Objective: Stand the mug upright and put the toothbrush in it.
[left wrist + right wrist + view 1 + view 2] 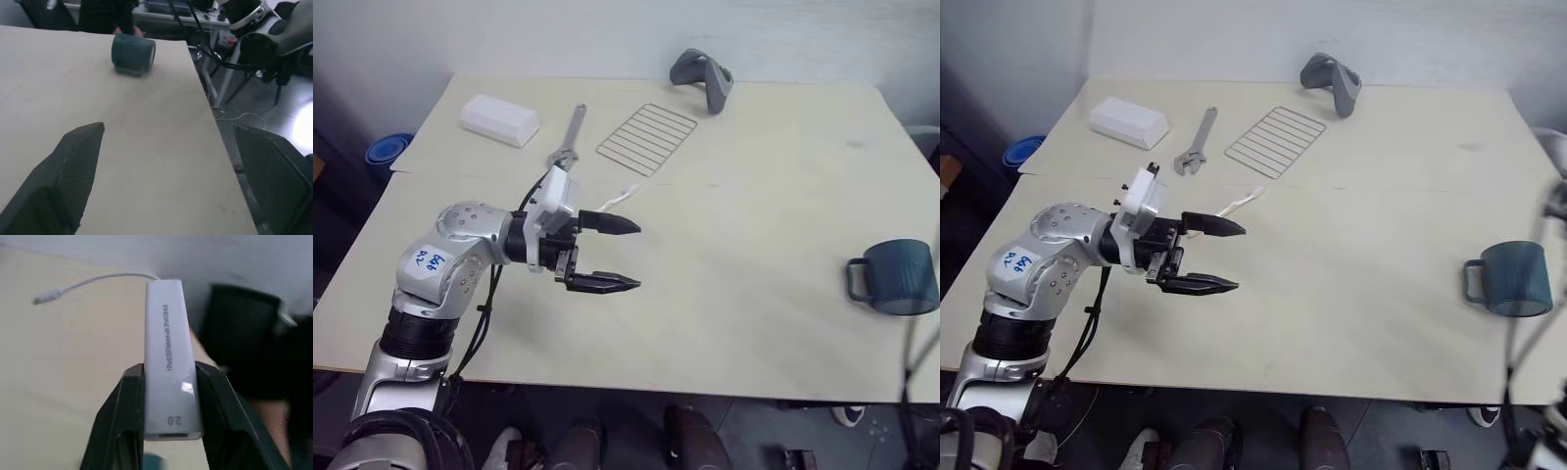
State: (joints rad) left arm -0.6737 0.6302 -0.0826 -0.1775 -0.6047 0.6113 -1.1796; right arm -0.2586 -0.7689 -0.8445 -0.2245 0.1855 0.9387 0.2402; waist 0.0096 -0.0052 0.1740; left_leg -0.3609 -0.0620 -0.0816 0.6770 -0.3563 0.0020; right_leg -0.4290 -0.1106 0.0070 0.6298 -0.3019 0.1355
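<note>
My right gripper (pixel 168 396) pinches a white USB hub (pixel 168 357) — label reads "Port USB Network with 3Port USB HUB". Left gripper (pixel 625 255) gapes empty; mug (pixel 901 277) on its side by the table's right edge — toothbrush (pixel 619 199) behind the left gripper.

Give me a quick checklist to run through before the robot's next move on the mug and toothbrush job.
1. Left gripper free: ok, open and empty above the table.
2. Right gripper free: not ok, shut on a white USB hub.
3. Mug opening up: not ok, no inside shows from above; it lies on its side.
4. Toothbrush reachable: ok, lying on the table just beyond the left gripper.
5. Mug's footing: ok, resting on the table, near its right edge.
</note>
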